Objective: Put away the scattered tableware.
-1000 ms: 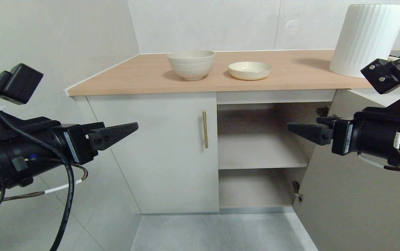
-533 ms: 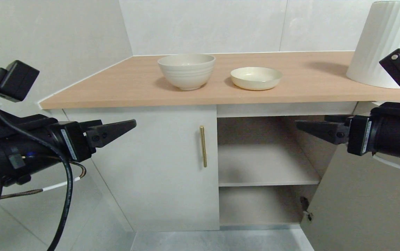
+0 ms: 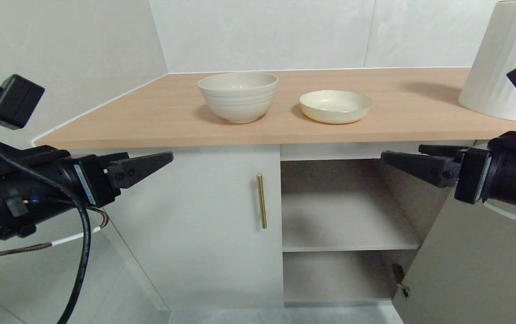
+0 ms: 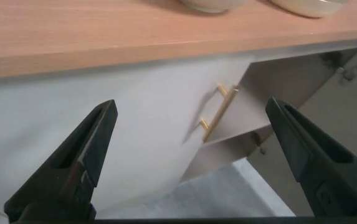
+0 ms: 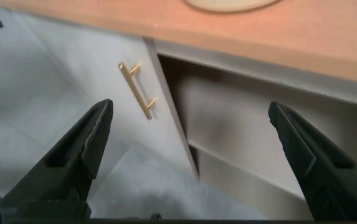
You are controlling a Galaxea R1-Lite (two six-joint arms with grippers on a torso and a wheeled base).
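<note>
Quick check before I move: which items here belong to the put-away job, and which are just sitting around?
Job: deep bowl and shallow dish, both on the countertop; open cabinet shelf below, likely their destination.
Bystanders: white ribbed container at the countertop's right end; closed cabinet door with brass handle.

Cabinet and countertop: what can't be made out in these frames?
Head view: space behind the closed grey cabinet door, hidden by the door.
Head view: white ribbed cylinder, right side cut off by the edge.
Left wrist view: deep cream bowl and shallow cream dish, mostly cut off by the edge.
</note>
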